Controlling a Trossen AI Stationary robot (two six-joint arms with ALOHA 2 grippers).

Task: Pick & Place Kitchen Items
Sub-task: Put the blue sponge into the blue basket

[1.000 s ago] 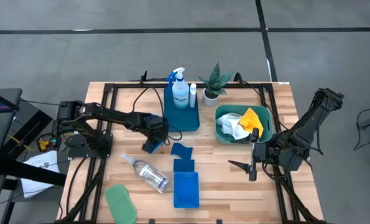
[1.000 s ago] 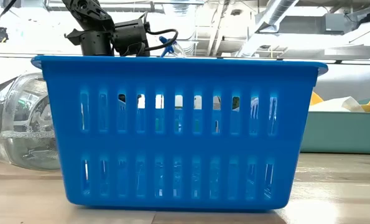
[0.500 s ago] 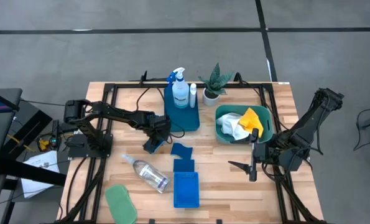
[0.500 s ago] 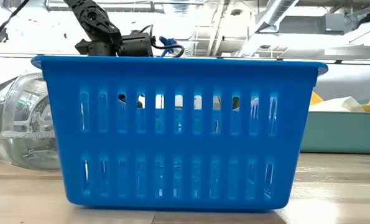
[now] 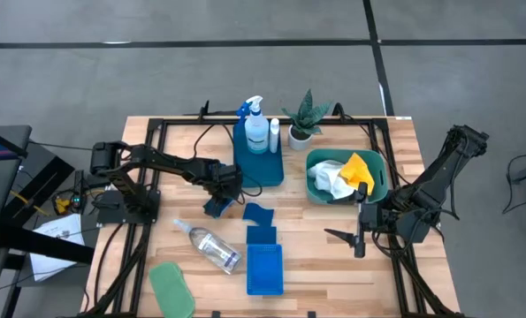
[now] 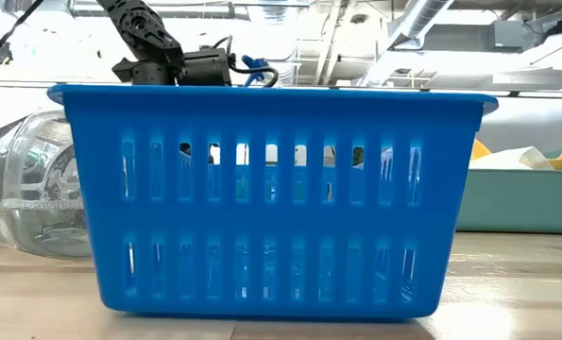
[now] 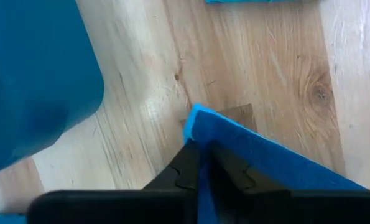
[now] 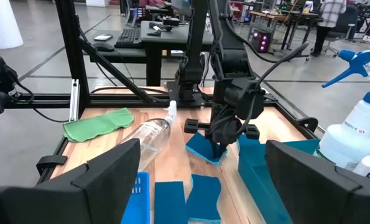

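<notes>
One blue sponge is pinched in the left pincer on the bench; the right pincer gapes wide.

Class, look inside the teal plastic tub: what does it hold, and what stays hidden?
The teal plastic tub holds a crumpled white cloth and a yellow cloth. Anything beneath them is covered.

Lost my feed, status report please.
Left end effector shut on blue sponge. Right end effector open, idle near teal tub. Nothing blocking.
</notes>
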